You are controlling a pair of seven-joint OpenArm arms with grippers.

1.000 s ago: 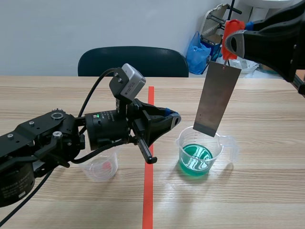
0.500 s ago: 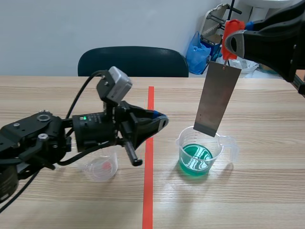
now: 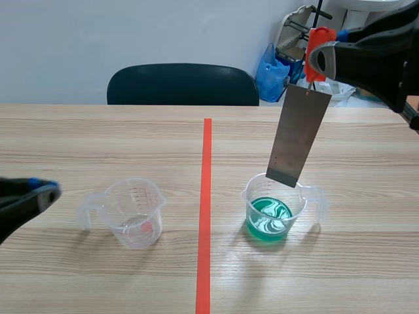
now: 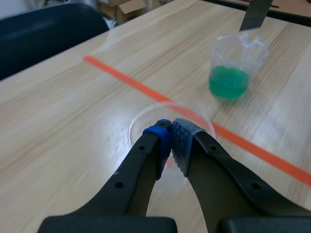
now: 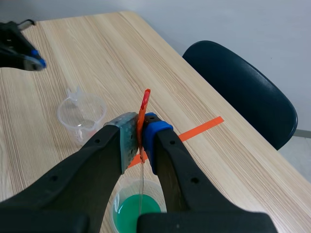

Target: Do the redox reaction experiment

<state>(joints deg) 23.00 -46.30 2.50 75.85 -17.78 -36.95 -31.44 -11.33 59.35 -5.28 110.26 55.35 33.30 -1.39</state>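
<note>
One metal strip (image 3: 298, 136) hangs near-upright from the orange tab (image 5: 144, 104) pinched in the right gripper (image 5: 141, 133), lower edge at the green beaker (image 3: 273, 208) mouth; left gripper (image 4: 171, 135) closed, empty, well apart.

The left gripper (image 4: 171, 127) has its two pads pressed together with nothing between them, off to the side of a clear beaker (image 4: 146, 115) standing on the desk (image 4: 73, 111). Across the orange-red tape line (image 4: 125, 79) stands a second beaker holding green liquid (image 4: 237, 65). The lower end of a metal strip (image 4: 255, 12) hangs above it.
</note>
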